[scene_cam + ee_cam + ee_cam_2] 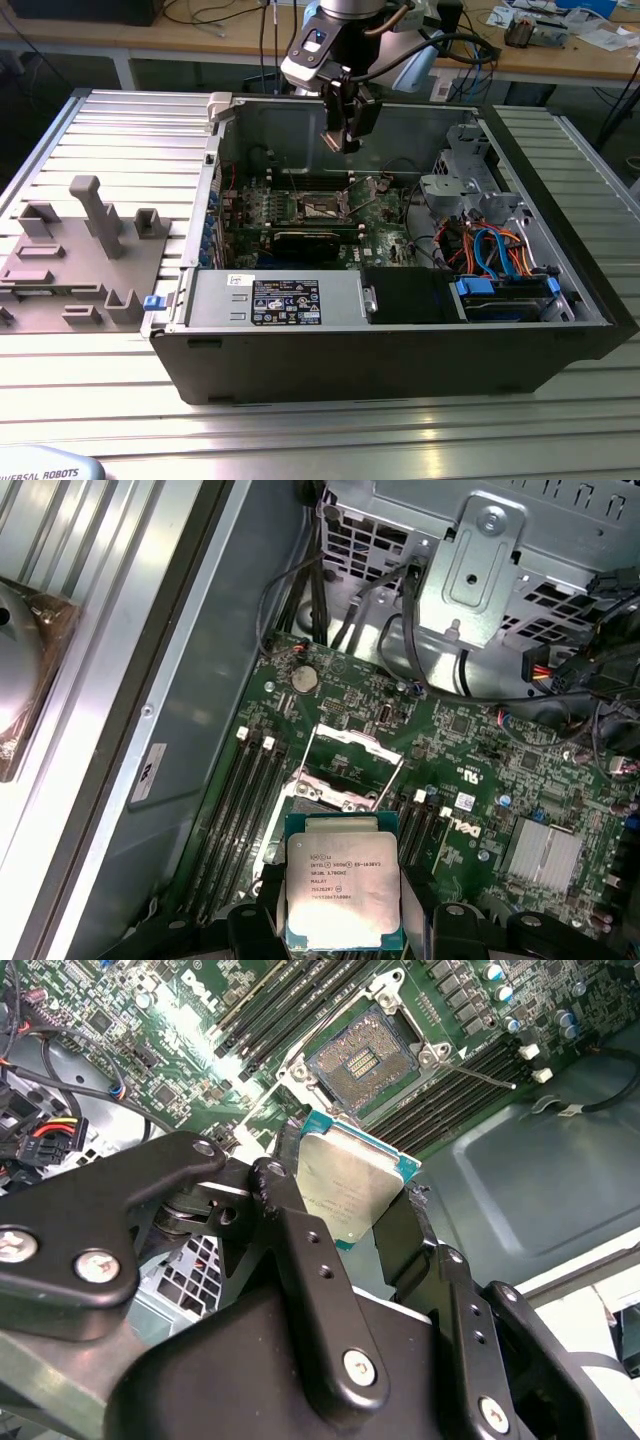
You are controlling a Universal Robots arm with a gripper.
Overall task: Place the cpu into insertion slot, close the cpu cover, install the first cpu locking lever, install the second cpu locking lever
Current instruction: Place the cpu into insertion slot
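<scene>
The cpu [350, 1185] [340, 885], a flat square chip with a silver top and a green edge, hangs in the air above the green motherboard [470, 740]. My gripper [350, 1200] [342, 910] [345, 140] is shut on it, with a black finger [285, 1210] on each of two opposite sides. Below and a little ahead lies the insertion slot [362, 1060] [322, 207], its dark contact field bare. In the first wrist view the chip hides part of the slot. The cpu cover [352, 738] stands swung up to the right of the slot in the exterior view. A thin locking lever [480, 1075] sticks out beside the slot.
The board lies deep in an open computer case [400, 350] with high walls. Long black memory slots [245, 790] flank the socket. A silver drive cage [460, 170], coloured cables [490, 245] and a power supply [275, 300] crowd the case. A grey fixture plate [80, 250] lies at the exterior view's left.
</scene>
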